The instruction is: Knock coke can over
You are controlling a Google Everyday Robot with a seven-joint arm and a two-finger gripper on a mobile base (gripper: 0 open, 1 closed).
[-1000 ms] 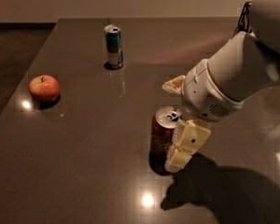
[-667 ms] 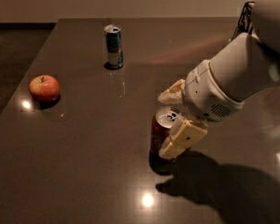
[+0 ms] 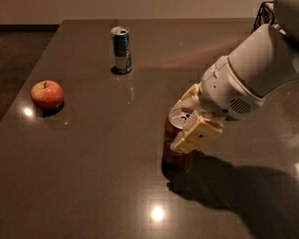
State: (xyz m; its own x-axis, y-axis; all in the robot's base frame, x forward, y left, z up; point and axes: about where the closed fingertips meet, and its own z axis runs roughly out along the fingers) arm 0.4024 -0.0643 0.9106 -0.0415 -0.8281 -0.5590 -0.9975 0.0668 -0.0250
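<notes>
The coke can (image 3: 175,151), red with a silver top, stands upright on the dark table (image 3: 89,183), right of centre and near the front. My gripper (image 3: 191,116) reaches in from the right at the level of the can's top. One cream finger (image 3: 198,133) lies across the can's near upper side and the other is behind its rim. The fingers are closing on the can's top from both sides.
A taller blue-and-silver can (image 3: 121,50) stands at the back, left of centre. A red apple (image 3: 47,94) lies at the left. My white arm (image 3: 254,73) fills the right side and casts a shadow on the table to the front right.
The fingers have drawn together around the can's top, with the near finger rising from the can's lower side to its upper part. The can stays upright.
</notes>
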